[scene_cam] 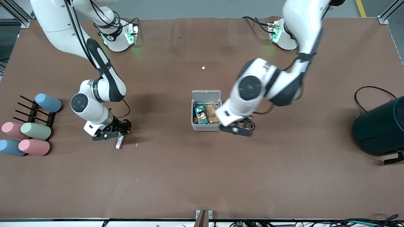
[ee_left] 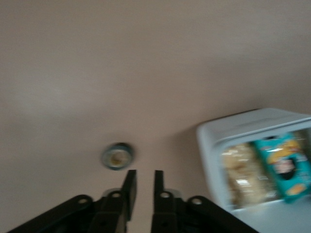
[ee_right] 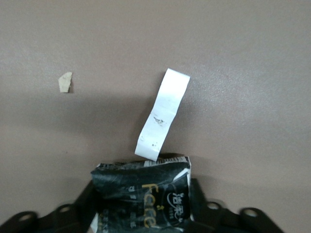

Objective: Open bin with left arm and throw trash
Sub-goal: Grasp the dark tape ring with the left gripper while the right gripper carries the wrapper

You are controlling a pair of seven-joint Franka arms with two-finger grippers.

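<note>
The bin (scene_cam: pixel 205 126) stands mid-table with its lid (scene_cam: pixel 206 94) tipped open, and snack packets lie inside; it also shows in the left wrist view (ee_left: pixel 210 145). My left gripper (scene_cam: pixel 242 127) is raised beside the bin, toward the left arm's end. Its fingers (ee_left: pixel 130 187) are a narrow gap apart and hold nothing. The tape roll (scene_cam: pixel 250 126) lies just ahead of the fingertips on the table (ee_left: pixel 117 156). My right gripper (scene_cam: pixel 118 128) is open around the crumpled black wrapper (ee_right: pixel 146 194). The white oblong piece (scene_cam: pixel 119 142) lies on the table just past it (ee_right: pixel 163 114).
A tan crumb (scene_cam: pixel 137 145) lies near the white piece (ee_right: pixel 64 81). A white dot (scene_cam: pixel 203 67) lies farther from the camera than the bin. A dark teal container (scene_cam: pixel 380 129) stands at the left arm's end. A rack with pastel cylinders (scene_cam: pixel 31 129) is at the right arm's end.
</note>
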